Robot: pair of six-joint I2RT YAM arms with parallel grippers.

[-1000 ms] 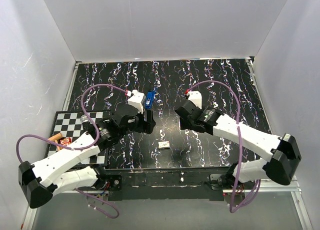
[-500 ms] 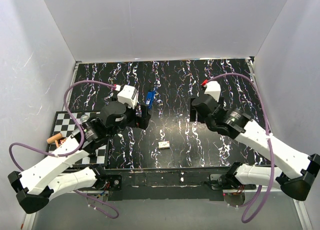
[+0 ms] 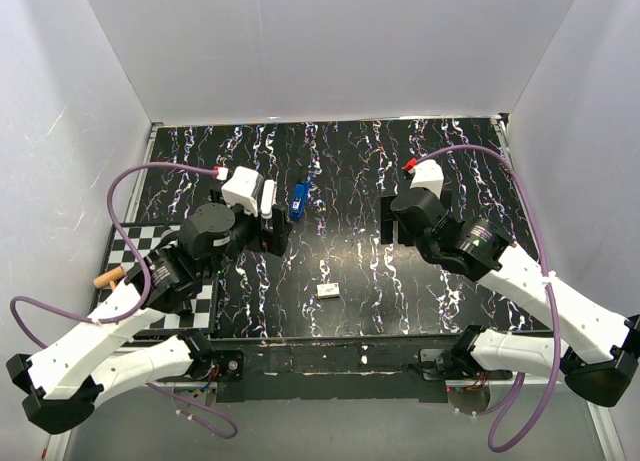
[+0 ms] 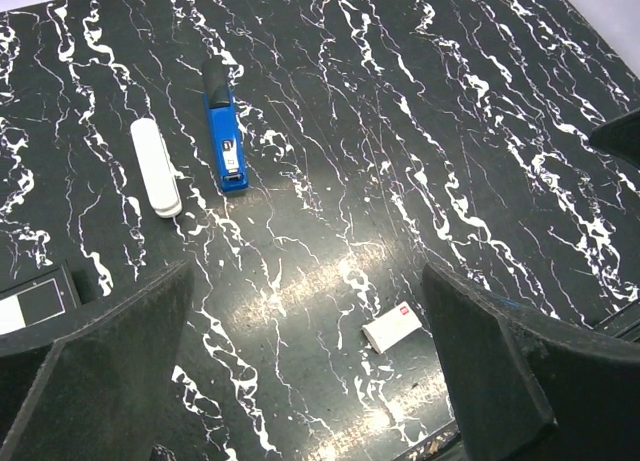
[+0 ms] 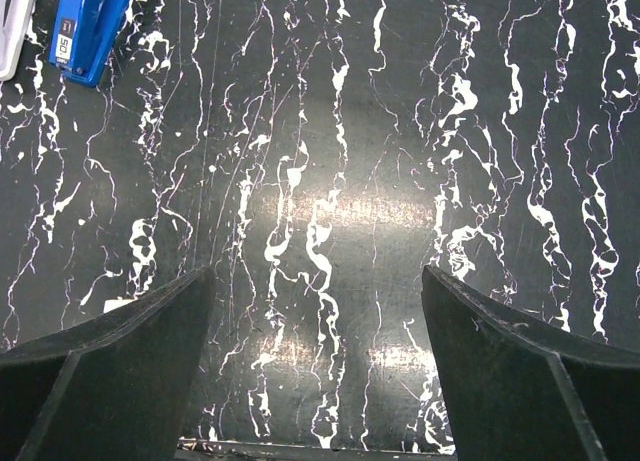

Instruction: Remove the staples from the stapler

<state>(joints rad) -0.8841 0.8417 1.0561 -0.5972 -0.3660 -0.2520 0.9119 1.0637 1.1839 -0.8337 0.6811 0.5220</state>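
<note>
The left tool (image 3: pixel 272 227) hung released over the left half of the desk (image 3: pixel 450 161), its two dark fingers (image 4: pixel 100 361) spread wide in the left wrist view with nothing between them. The right tool (image 3: pixel 386 221) was likewise released and empty above the right half, its fingers (image 5: pixel 520 371) well apart in its own wrist view, framing only bare black-and-white marbled surface. Neither tool touched anything.

The stapler (image 3: pixel 298 199), blue with a dark end, lay flat on the desk towards the middle of the far half, between the two tools and nearer the left one. In the left wrist view the stapler (image 4: pixel 225 131) sat ahead of the fingers with its dark end pointing away from the camera. In the right wrist view only part of its blue body (image 5: pixel 88 26) showed, at the upper left corner. Whether its tray was open could not be told.

A white oblong piece (image 4: pixel 155 166) lay just beside the stapler on its left, roughly parallel and apart from it. A small white box (image 3: pixel 328 291) with a red mark rested nearer the front edge, well apart from the stapler. A checkerboard mat (image 3: pixel 128 247) lay at the desk's left edge, partly under the left arm.
</note>
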